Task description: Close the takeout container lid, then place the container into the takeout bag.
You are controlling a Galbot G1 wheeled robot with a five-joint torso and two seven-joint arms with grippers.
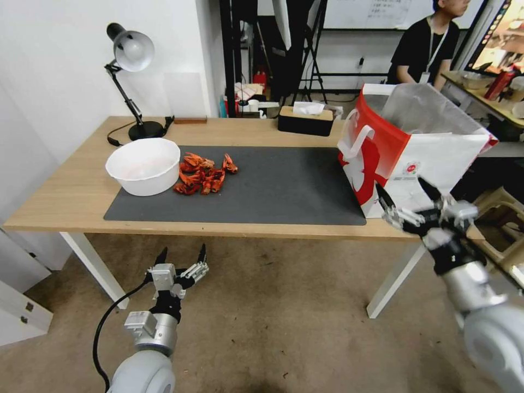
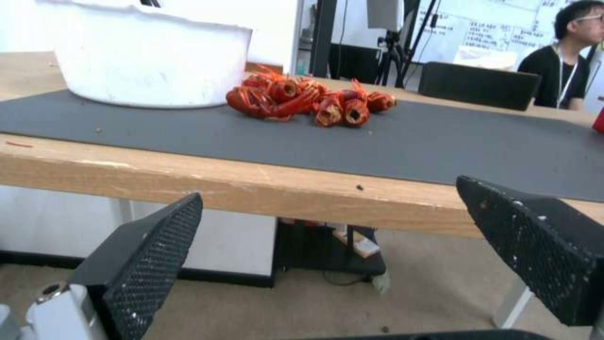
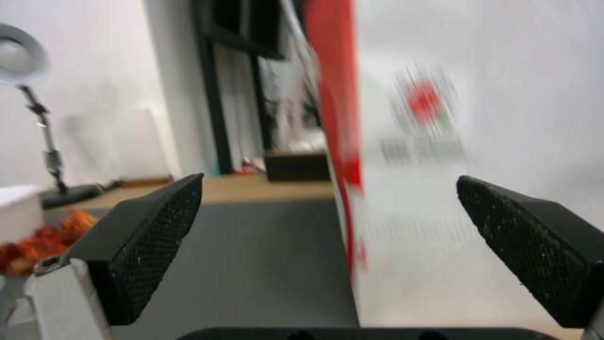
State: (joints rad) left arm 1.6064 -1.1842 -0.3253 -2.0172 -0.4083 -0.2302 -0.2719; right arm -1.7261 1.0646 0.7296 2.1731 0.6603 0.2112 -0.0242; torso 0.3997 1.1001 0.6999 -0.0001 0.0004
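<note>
Here the takeout bag stands just beyond the spread right gripper.

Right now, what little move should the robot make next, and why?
Probably ease the right gripper back from the takeout bag: its jaws stand open and empty, close before the bag's front, and a bump might tip it.

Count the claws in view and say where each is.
2. The open left claw hangs below the wooden table's front edge; the open right claw faces the red-and-white paper bag.
</note>
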